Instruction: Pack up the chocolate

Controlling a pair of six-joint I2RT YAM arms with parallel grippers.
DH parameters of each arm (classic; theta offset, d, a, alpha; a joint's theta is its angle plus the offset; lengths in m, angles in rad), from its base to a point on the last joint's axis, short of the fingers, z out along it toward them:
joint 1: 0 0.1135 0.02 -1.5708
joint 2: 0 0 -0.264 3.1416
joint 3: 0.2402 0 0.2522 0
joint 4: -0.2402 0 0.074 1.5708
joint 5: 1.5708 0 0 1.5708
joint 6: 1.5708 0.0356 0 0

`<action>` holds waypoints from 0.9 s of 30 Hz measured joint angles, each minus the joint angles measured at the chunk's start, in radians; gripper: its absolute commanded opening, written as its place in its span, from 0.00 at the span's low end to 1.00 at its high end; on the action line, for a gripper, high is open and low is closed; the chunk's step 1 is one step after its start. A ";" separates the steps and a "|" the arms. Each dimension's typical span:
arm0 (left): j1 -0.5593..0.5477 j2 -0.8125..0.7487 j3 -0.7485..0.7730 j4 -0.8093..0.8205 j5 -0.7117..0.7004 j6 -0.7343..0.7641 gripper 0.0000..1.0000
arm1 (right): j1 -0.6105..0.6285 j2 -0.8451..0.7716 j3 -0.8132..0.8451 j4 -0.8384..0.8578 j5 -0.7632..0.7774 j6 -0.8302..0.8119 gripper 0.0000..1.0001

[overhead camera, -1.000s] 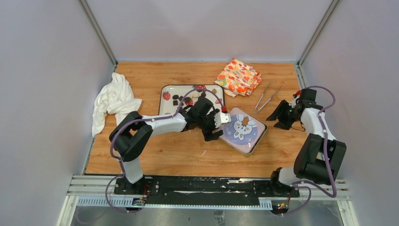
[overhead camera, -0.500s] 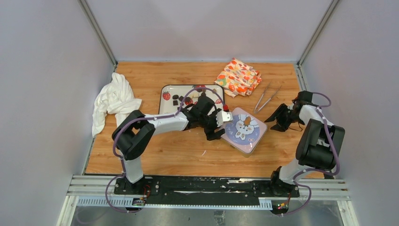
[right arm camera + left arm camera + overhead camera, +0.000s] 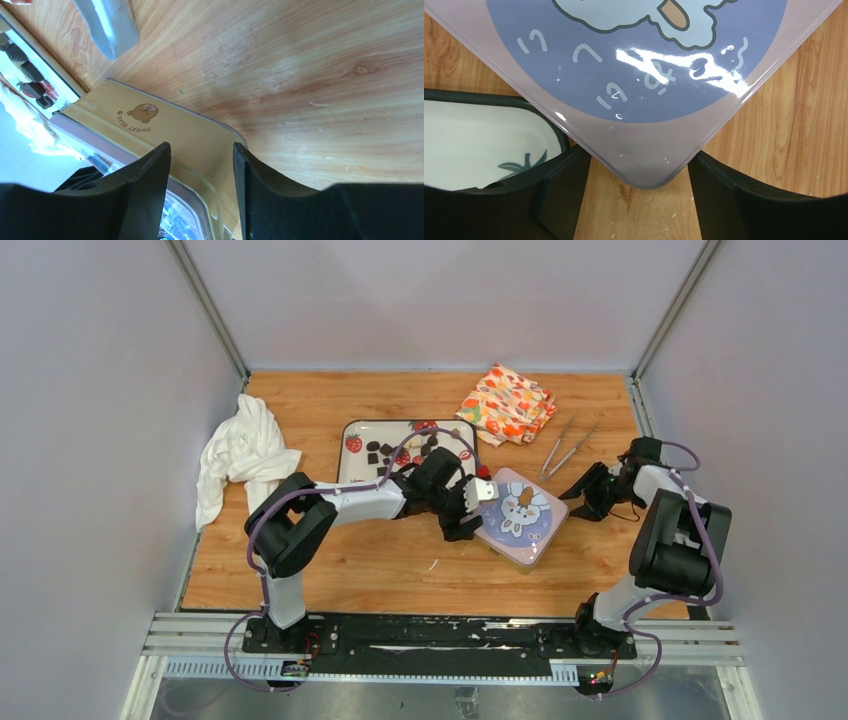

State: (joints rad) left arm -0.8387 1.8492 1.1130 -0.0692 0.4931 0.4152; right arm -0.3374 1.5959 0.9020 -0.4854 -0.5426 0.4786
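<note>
The chocolate, small dark pieces with a few paler ones, lies on a white strawberry-print tray; some pieces show at the left edge of the right wrist view. A square tin with a blue bunny lid sits right of the tray. My left gripper is open, its fingers straddling the lid's near-left corner and touching its edges. My right gripper is open and low over the wood, its fingers pointing at the tin's yellow side.
Metal tongs lie behind the right gripper, their tip in the right wrist view. A folded orange patterned cloth lies at the back. A crumpled white cloth lies at the left edge.
The left gripper has slid right onto the tin's corner and its jaws have narrowed slightly. The right gripper has turned a little and dropped toward the tin.
</note>
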 measured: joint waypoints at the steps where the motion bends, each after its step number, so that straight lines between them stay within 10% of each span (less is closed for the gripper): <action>1: -0.002 0.002 0.000 0.004 0.000 -0.003 0.74 | 0.000 -0.006 0.000 0.000 -0.002 0.001 0.54; 27: -0.009 0.009 0.000 0.024 0.000 -0.034 0.71 | 0.000 -0.205 0.000 -0.063 -0.054 -0.048 0.53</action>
State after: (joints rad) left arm -0.8478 1.8584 1.1130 -0.0456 0.4934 0.3813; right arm -0.3374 1.3907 0.9020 -0.5488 -0.5968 0.4301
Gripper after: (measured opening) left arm 0.717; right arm 0.533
